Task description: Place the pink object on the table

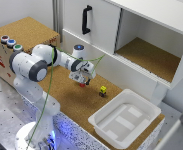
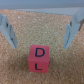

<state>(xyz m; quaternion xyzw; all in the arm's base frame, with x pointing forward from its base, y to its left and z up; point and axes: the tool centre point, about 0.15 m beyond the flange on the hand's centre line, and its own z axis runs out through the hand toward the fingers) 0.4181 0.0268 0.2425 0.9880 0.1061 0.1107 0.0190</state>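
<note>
While the fingers (image 2: 9, 31) stand spread apart, the pink object (image 2: 39, 57) rests on the table (image 2: 42, 27) below them

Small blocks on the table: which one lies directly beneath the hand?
The pink object, marked D, lies beneath the open hand's fingers; the yellow-and-black block sits apart, nearer the white tray.

- The bench (image 1: 66, 95) is a broad brown cork-textured top with a white speckled front edge
- A pink object (image 2: 38, 57), a small block marked with dark letters, seems to sit flat on the cork; contact is hard to confirm
- A small yellow-and-black item (image 1: 103, 90) rests just beside it, toward the exterior view's right
- A white tray (image 1: 125, 119) stands nearer the front edge; a cork-topped box (image 1: 26, 35) with coloured buttons stands at the exterior view's left
</note>
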